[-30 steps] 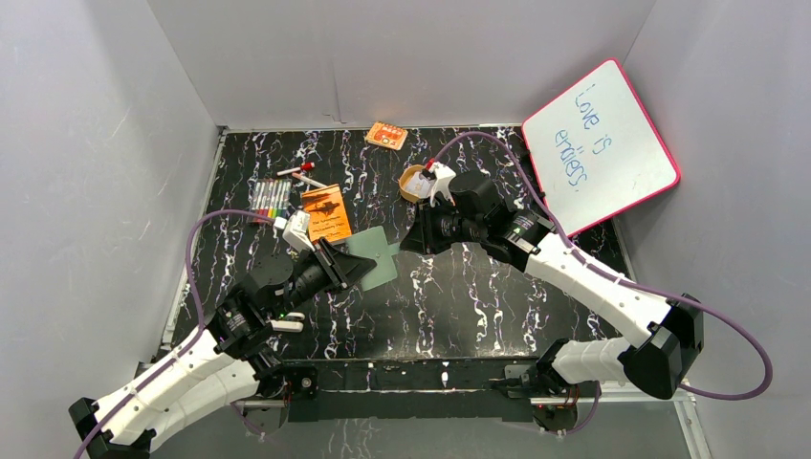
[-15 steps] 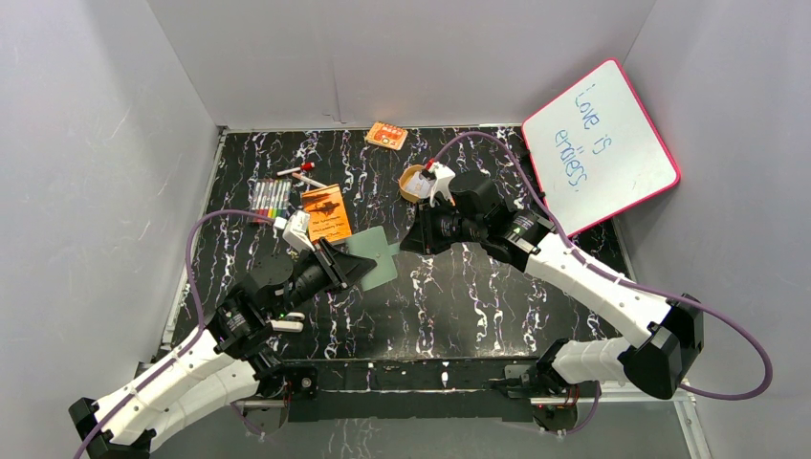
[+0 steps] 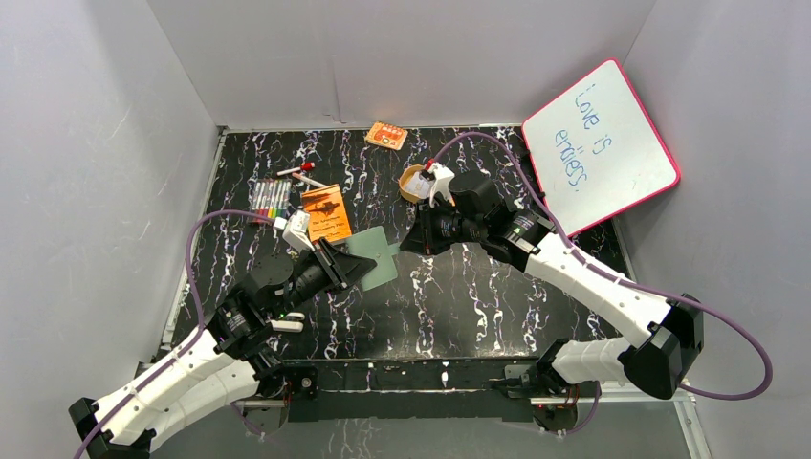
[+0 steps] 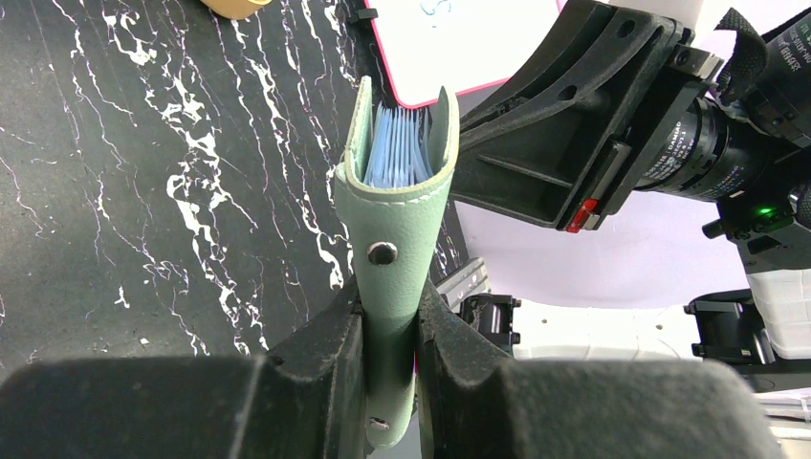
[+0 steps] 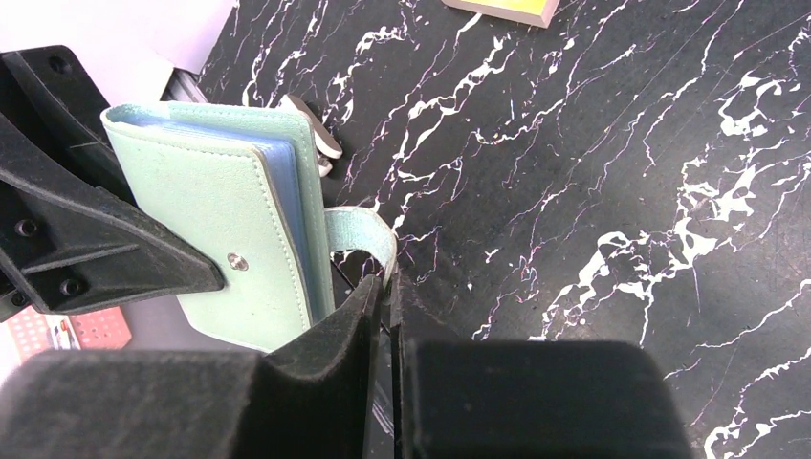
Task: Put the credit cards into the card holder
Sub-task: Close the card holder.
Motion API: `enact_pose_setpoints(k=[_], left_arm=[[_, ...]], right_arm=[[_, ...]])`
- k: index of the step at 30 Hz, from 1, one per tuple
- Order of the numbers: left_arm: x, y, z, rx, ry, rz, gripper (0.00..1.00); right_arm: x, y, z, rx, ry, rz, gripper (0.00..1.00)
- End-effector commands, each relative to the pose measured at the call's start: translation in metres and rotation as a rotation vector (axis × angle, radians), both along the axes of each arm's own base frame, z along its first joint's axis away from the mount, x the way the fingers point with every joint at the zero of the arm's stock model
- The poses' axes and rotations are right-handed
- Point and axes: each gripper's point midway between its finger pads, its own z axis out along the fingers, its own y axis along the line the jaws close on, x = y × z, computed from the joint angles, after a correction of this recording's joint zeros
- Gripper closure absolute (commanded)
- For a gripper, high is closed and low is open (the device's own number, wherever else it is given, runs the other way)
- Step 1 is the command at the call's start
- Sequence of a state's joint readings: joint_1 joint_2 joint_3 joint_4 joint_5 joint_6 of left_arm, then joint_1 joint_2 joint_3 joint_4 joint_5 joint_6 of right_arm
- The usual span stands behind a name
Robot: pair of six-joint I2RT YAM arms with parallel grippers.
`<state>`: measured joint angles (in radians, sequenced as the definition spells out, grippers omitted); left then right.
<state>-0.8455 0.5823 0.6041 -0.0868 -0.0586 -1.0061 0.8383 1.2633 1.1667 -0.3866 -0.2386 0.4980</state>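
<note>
Left pincer [image 4: 389, 304] is pinching the card holder [image 4: 397, 220] at its near end, one finger flat on each cover. The wallet stands straight out of the grip, held above the bench [image 3: 459, 296]. At the end farthest from the fingers the covers gape a little, and pale-blue plastic pockets [image 4: 397, 153] show between them.

Right pincer [image 5: 385, 287] has its fingers drawn in to a thin slit. The snap tab [image 5: 363, 229] curls off the wallet's edge and runs down into that slit, so I read it as nipped on the tab. The body of the wallet sits just left of these fingers in the right wrist view.

From above, I see the two pincers nose to nose over mid-bench with the wallet bridging them.

- Orange booklet [image 3: 325, 212]: just beyond the left pincer, flat on the bench.
- Markers [image 3: 271, 199]: beyond and to the left of the left pincer.
- Tan tray [image 3: 405, 177]: just beyond the right pincer, close to its wrist. Something pale lies inside, too small for me to tell if it is a card.
- Orange packet [image 3: 386, 135]: well beyond both pincers, by the back wall.
- Whiteboard [image 3: 601, 143]: well to the right of the right pincer, propped at a tilt.
</note>
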Motion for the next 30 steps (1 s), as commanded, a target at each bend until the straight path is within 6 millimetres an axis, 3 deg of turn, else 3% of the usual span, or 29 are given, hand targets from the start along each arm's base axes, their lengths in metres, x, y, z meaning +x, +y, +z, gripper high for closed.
enact_pose_setpoints(k=[1,7,21,30], left_arm=[[-0.002,-0.001,0.024,-0.062,-0.050,-0.013,1.00],[-0.002,-0.001,0.024,-0.062,-0.051,-0.013,1.00],[0.012,0.015,0.013,0.089,-0.063,0.075,1.00],[0.029,0.000,0.022,0.186,-0.108,0.052,1.00]], right_arm=[[0.000,0.006,0.016,0.055,-0.036,0.015,0.86],[-0.002,0.007,0.018,0.074,-0.038,0.024,1.00],[-0.008,-0.005,0.047,0.110,-0.122,0.031,1.00],[-0.008,0.002,0.053,0.138,-0.105,0.042,1.00]])
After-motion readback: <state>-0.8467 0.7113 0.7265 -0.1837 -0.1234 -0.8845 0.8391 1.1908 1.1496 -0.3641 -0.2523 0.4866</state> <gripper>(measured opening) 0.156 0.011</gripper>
